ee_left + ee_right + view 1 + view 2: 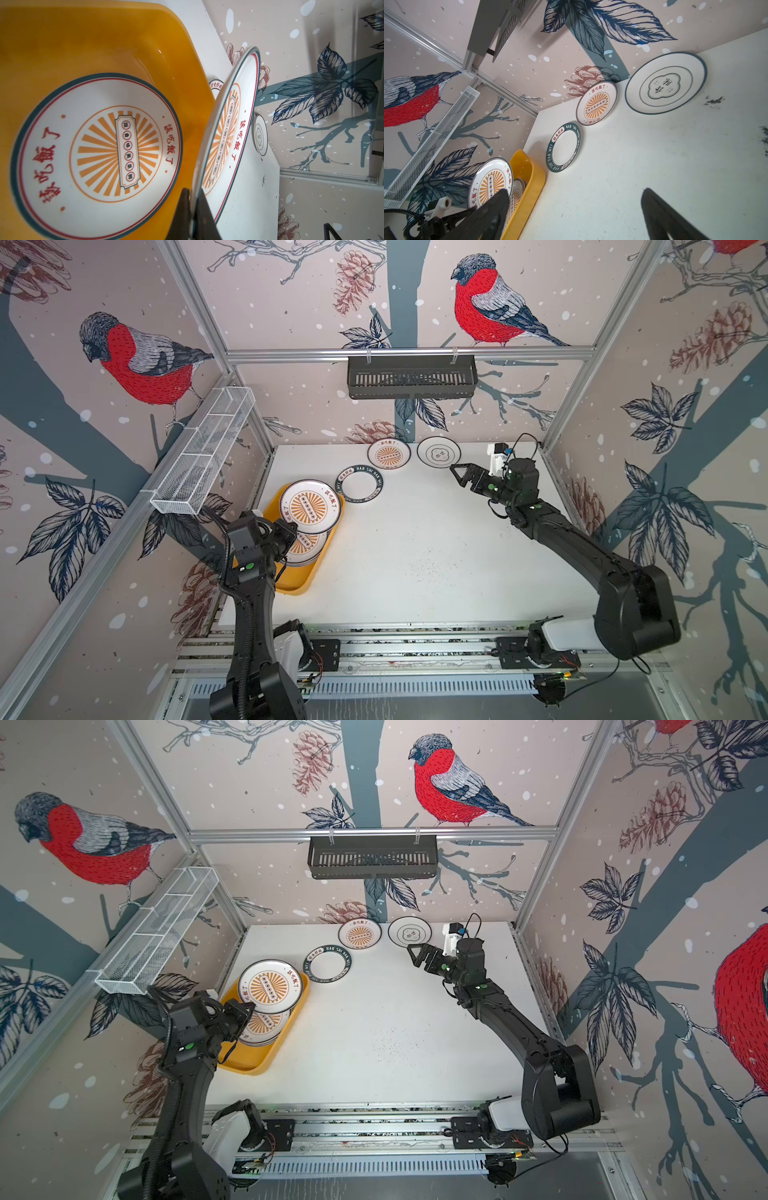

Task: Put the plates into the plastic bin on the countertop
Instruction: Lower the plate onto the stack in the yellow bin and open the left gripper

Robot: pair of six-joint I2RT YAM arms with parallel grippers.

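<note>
Yellow bin (306, 577) sits at the countertop's (436, 556) left edge in both top views, with a plate stack (307, 548) inside. My left gripper (289, 529) clamps a sunburst plate (309, 509) above it. My right gripper (458, 475) hovers open near the emblem plate (439, 452).

Left wrist: jaws pinch that tilted plate's rim over the bin.

Right wrist: fingers (496, 212) are spread wide. The emblem plate, green-rim plate (563, 148) and far sunburst plate (597, 102) lie on the countertop.

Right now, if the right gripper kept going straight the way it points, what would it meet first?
Likely the small sunburst plate at the back: the open right gripper points roughly at it, just past the emblem plate. If it dips, bare countertop comes first; height is unclear.
</note>
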